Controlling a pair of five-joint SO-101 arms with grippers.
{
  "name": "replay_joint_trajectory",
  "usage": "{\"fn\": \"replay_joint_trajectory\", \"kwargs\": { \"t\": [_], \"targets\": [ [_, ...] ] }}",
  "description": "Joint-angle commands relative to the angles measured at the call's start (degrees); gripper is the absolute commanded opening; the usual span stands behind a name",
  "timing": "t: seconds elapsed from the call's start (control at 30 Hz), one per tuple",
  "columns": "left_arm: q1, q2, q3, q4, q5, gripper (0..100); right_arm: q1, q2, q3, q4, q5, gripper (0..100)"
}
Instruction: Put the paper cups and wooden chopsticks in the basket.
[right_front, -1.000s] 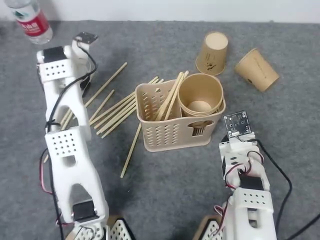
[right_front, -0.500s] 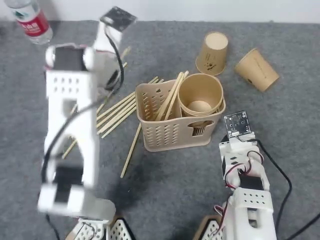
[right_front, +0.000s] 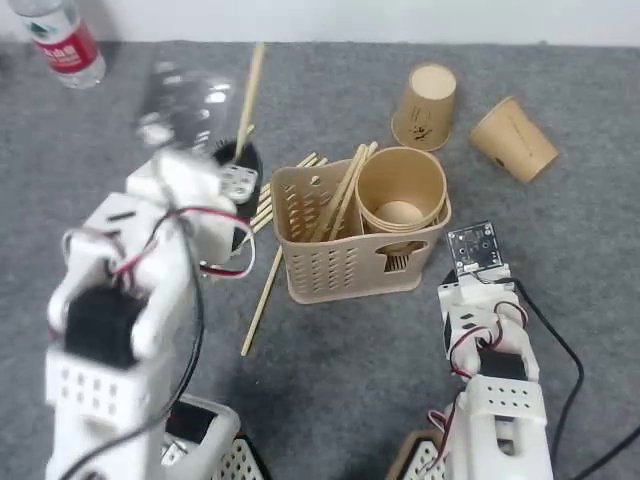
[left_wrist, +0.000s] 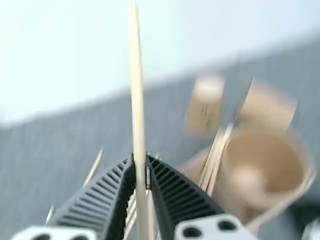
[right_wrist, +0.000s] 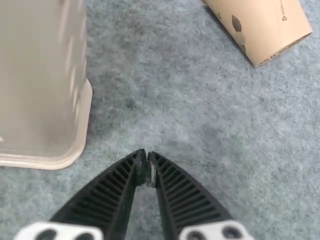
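One chopstick (left_wrist: 135, 75) is clamped tight in the left jaws and sticks straight up past them, so that pick worked. A second ago the left arm (right_front: 150, 260) was stretched low over the loose sticks toward the table's left edge. Now it's lifted clear and swung in beside the basket (right_front: 340, 265).

My guess is the carry is on and the drop into the basket's left compartment comes next, where a few leaning sticks (right_front: 345, 185) already sit. The long stick probably needs tipping so it slides in instead of bridging the rim.

The right jaws are pinched together on nothing, parked over bare table just off the basket's near right corner. The right arm (right_front: 490, 340) hasn't budged.

Stacked cups (right_front: 400, 190) fill the basket's right compartment. Still out are two paper cups, one (right_front: 425, 105) and another (right_front: 513, 138), toward the far right corner, plus loose chopsticks (right_front: 262, 290) left of the basket. The water bottle (right_front: 60, 40) in the far left corner isn't part of this.
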Motion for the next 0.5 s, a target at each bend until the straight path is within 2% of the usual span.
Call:
{"fn": "replay_joint_trajectory", "kwargs": {
  "t": [0.0, 0.17, 0.3, 0.47],
  "targets": [
    [4.13, -7.30, 4.18, -16.62, 7.03, 1, -0.13, -0.84, -0.26, -1.27, 0.70, 1.5],
    [11.08, -10.90, 5.67, -23.82, 5.98, 1, -0.13, -0.84, -0.26, -1.27, 0.70, 1.5],
    [12.13, -10.20, 10.15, -26.55, 4.57, 1, -0.13, -0.84, -0.26, -1.10, 0.70, 1.5],
    [13.80, -10.11, 24.13, -43.87, 2.73, 1, -0.04, -0.84, -0.26, -1.19, 0.70, 1.5]
  ]
}}
